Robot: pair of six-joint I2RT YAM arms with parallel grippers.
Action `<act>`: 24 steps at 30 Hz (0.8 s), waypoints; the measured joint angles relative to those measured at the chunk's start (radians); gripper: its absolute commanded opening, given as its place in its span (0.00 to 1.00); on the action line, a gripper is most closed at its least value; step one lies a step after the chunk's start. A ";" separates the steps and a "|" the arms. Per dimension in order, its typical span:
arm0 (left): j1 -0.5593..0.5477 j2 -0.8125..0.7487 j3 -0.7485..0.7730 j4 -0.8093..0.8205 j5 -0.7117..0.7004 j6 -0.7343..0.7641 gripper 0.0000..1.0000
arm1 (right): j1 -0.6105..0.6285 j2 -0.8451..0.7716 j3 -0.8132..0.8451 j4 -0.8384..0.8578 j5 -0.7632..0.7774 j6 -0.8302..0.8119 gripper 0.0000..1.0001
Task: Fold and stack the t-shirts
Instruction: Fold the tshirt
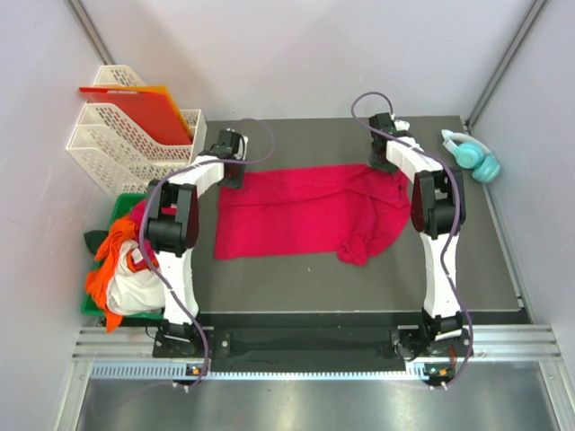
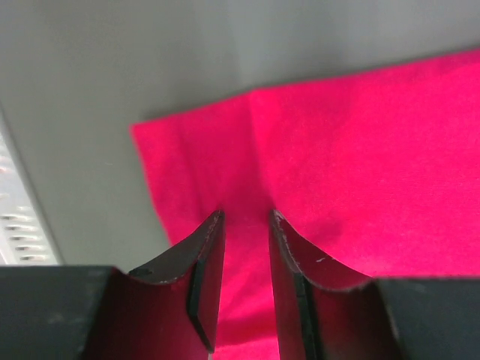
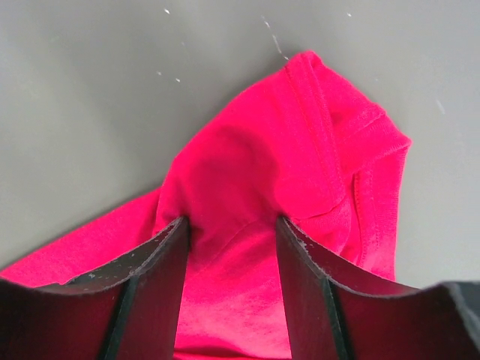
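Top view: crimson t-shirt (image 1: 301,214) lies on the dark table (image 1: 296,274), spread wide left to right. Its left part is flat; the right end is bunched and folded over on itself. Left arm (image 1: 178,224) reaches to the shirt's far-left corner, right arm (image 1: 437,205) to the far-right end. Both sets of jaws are down at the cloth, and their gap isn't readable from here. Off the table's left edge is a green bin (image 1: 89,307) holding an orange shirt (image 1: 106,260) and a white shirt (image 1: 135,289) in a heap. Beyond it are white mesh trays (image 1: 121,148) with a red-orange plastic sheet (image 1: 137,109) standing in them. Teal headphones (image 1: 473,154) sit at the far-right corner, well apart from the shirt.

Left wrist: left jaws are part open with a narrow gap, tips down on the shirt near its corner edge. A crease runs into the gap. The cloth there looks flat rather than gathered, so no grip is visible. Grey table shows to the left and beyond.

Right wrist: right jaws are part open around a raised bunch of the shirt. The cloth fills the gap side to side. A hemmed, stitched edge sticks out just beyond the tips, with table all round it.
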 measured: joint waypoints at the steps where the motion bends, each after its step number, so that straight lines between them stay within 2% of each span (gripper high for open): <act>1: 0.000 0.012 0.001 -0.004 0.001 0.000 0.35 | 0.000 -0.004 -0.006 0.002 0.002 0.000 0.49; 7: -0.002 0.056 0.060 -0.006 0.004 0.000 0.35 | 0.000 -0.019 -0.031 0.003 0.010 -0.008 0.49; 13: -0.002 0.150 0.206 -0.046 0.000 0.002 0.34 | 0.000 -0.012 -0.006 -0.039 0.011 -0.016 0.50; 24: -0.005 0.289 0.432 -0.092 -0.036 0.015 0.35 | -0.007 0.112 0.232 -0.186 0.008 -0.031 0.51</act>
